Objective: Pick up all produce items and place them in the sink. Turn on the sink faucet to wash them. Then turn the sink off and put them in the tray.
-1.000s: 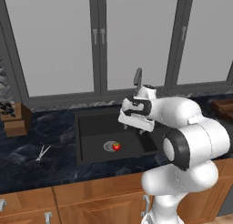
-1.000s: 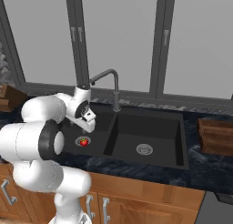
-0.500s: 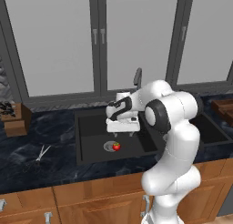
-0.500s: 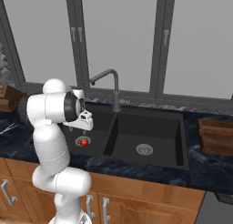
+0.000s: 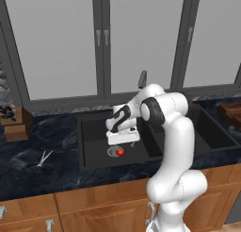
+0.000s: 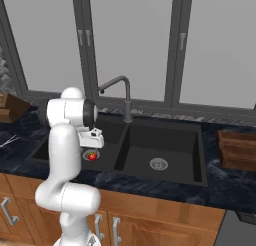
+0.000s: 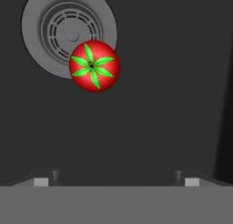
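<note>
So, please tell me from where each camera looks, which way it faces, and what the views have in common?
Left base view: sits behind the arm to its left, faces forward and down at the sink and the windows; the white arm rises from the lower right, the gripper above the tomato.
Right base view: behind the arm to its right, same direction; the arm rises from the lower left, beside the faucet.
Hand view: on the hand, looks straight down into the basin; two fingertips at the bottom.
All three share the tomato on the drain.

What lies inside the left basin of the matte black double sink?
A small glossy red tomato with a green top rests there, overlapping the edge of the round silver drain and covering part of it. The basin floor around them is bare.
</note>
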